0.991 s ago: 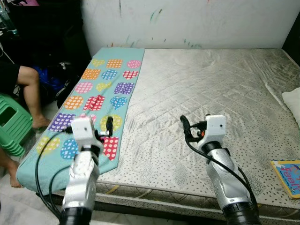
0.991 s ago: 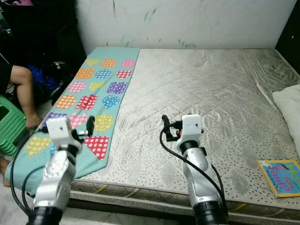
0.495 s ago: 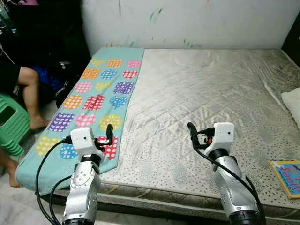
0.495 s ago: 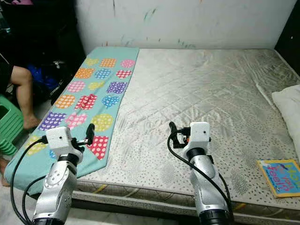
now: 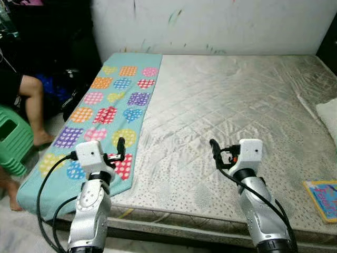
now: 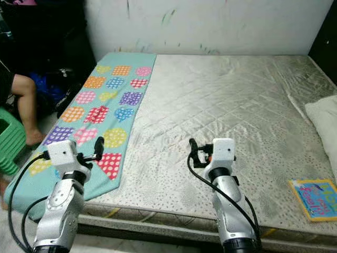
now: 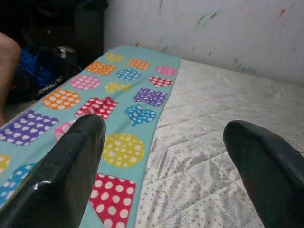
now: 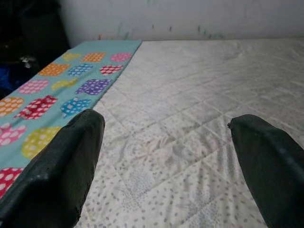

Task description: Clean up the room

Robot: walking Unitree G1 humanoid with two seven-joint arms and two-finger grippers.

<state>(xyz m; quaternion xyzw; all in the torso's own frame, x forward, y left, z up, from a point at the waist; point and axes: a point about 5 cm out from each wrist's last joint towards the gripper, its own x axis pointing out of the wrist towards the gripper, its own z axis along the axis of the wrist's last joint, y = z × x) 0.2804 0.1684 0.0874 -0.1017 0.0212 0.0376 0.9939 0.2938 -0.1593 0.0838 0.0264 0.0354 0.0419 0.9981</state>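
Note:
A teal blanket with colourful dotted shapes lies as a long strip along the left side of the bare grey quilted mattress. My left gripper hovers open over the strip's near end, with nothing between its fingers; in the left wrist view the left gripper looks along the strip. My right gripper hovers open over the bare mattress near its front edge, empty; the right gripper faces the mattress and the blanket's edge. A colourful book lies at the mattress's front right corner.
A white pillow lies at the right edge of the mattress. A person's leg and a green plastic stool are at the left, beside dark bags. A paint-marked white wall stands behind the bed.
Both arms have drawn back a little toward the mattress's front edge since a second ago. The blanket, book and pillow lie as before.

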